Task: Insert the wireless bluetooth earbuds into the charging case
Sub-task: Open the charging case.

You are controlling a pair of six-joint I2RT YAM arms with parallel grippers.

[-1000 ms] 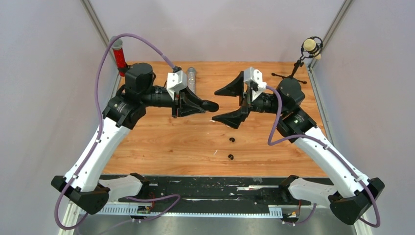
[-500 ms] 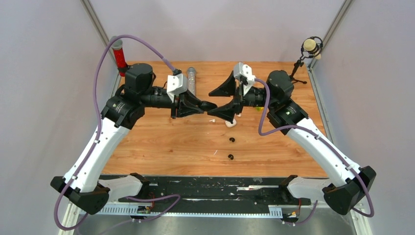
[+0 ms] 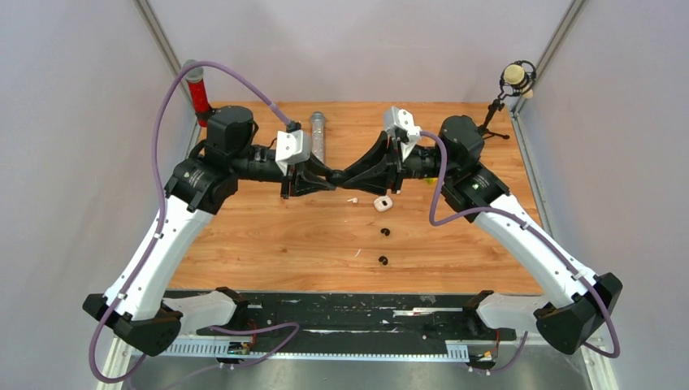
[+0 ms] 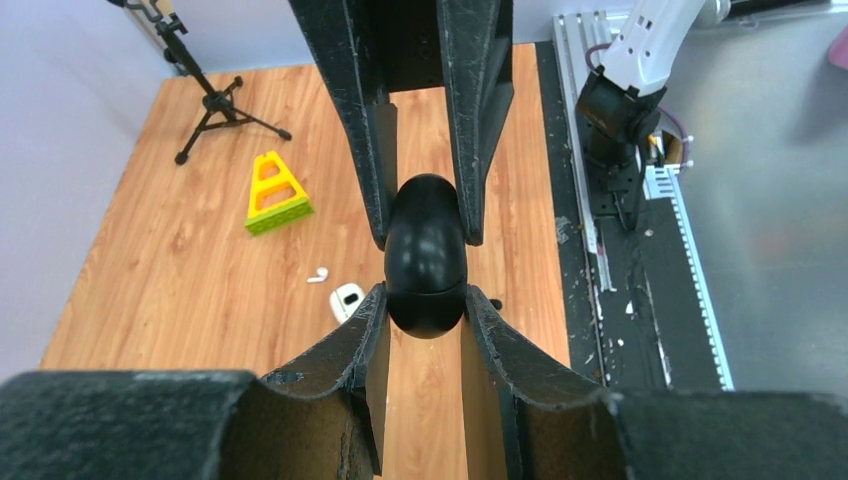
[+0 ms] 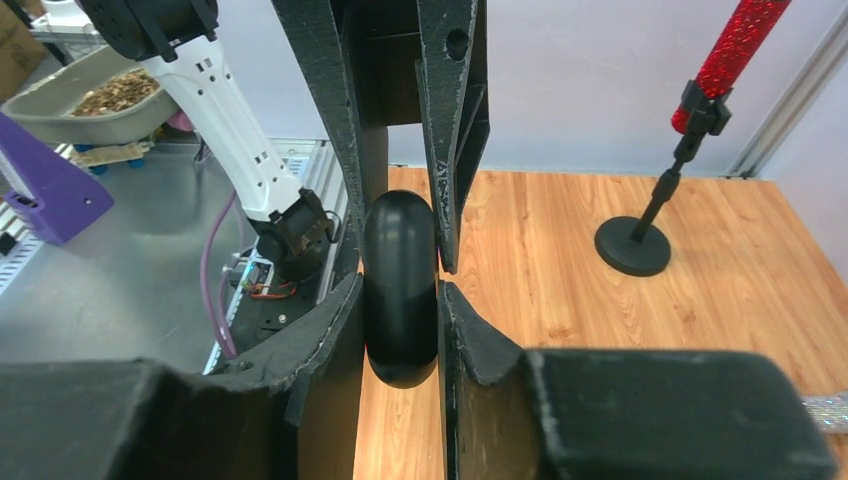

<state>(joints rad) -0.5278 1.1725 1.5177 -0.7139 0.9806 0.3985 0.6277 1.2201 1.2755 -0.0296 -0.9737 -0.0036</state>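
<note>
A black oval charging case (image 3: 335, 175) hangs in the air over the back middle of the table, gripped from both ends. My left gripper (image 4: 426, 300) is shut on the case (image 4: 426, 255) at its near end. My right gripper (image 5: 400, 295) is shut on the case (image 5: 400, 285) from the opposite side, its pads flat against it. On the wood below lie two white earbuds (image 3: 353, 199), one also seen from the left wrist (image 4: 318, 275), and two black earbuds (image 3: 385, 232) (image 3: 383, 261). A small white case (image 3: 382, 203) lies beside the white earbuds.
A red glitter post on a black stand (image 3: 197, 93) is at the back left, with a grey cylinder (image 3: 318, 134) near it. A black tripod stand (image 3: 491, 120) is at the back right, a yellow wedge (image 4: 275, 195) near it. A thin white sliver (image 3: 357, 253) lies nearer the front.
My right gripper has moved slightly left at the black case and gone from wide open to shut on its free end. The left gripper kept its grip and barely moved.
</note>
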